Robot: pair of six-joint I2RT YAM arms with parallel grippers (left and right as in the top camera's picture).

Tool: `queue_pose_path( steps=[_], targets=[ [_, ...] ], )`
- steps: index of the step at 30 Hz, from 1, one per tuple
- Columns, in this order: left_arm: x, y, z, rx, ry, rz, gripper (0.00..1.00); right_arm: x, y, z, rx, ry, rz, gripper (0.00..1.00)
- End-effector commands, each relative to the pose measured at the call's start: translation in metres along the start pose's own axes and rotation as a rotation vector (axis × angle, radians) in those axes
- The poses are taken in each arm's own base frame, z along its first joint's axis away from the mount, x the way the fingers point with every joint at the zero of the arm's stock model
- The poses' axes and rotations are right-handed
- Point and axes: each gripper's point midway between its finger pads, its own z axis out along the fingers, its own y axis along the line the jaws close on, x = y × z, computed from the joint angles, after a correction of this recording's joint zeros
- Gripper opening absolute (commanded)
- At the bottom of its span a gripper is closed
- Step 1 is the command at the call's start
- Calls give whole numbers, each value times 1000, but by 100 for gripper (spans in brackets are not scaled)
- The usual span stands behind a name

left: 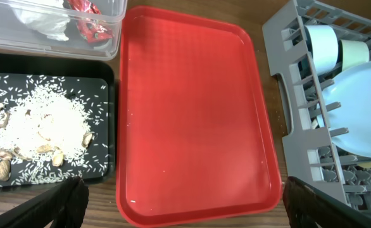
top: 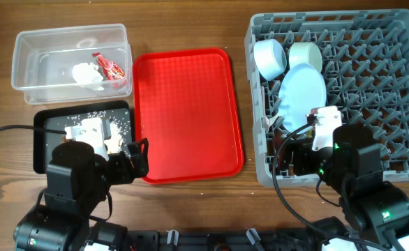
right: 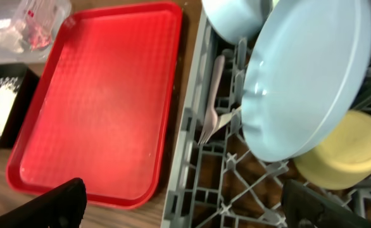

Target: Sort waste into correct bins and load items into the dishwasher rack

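Observation:
The clear tub (top: 23, 73) holds the red wrapper (top: 110, 66) and the white tissue (top: 86, 73). The black tray (top: 44, 118) holds rice-like food scraps (left: 43, 130) with brown chunks. The grey dishwasher rack (top: 393, 84) holds the blue bowl (top: 269, 58), the green bowl (top: 306, 54), the blue plate (top: 303, 94), the yellow cup (right: 340, 152) and a white fork (right: 214, 101). I cannot make out the spoon. My left gripper (left: 192, 209) is open and empty beside the red tray's left edge. My right gripper (right: 195, 206) is open and empty over the rack's near left corner.
The flat red tray (top: 187, 111) lies bare between the black tray and the rack. It also shows in the left wrist view (left: 192, 101) and in the right wrist view (right: 97, 101). Both arms sit at the table's near edge. A black cable (top: 9, 129) runs at the left.

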Motion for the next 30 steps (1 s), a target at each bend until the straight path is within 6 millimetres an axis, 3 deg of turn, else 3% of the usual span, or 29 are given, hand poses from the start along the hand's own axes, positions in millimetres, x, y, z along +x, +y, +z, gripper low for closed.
queue_pose_path(
  steps=[1,4,11,15,19,23,30],
  targets=[
    [4,-1,2,7,12,-7,100,-23,-12,-11,44,-170,-13,100],
    [4,-1,2,6,12,-7,100,-40,-18,-16,45,-390,-78,100],
    [4,-1,2,7,12,-7,100,-33,-40,-22,83,-763,-71,100],
    [4,-1,2,6,12,-7,100,-22,-47,-13,90,-880,-88,100],
    [4,-1,2,7,12,-7,100,-9,-53,4,100,-910,-111,100],
    [4,-1,2,6,12,-7,100,15,-58,31,115,-758,-145,100],
    [4,-1,2,6,12,-7,100,15,-58,31,116,-756,-146,100]
  ],
)
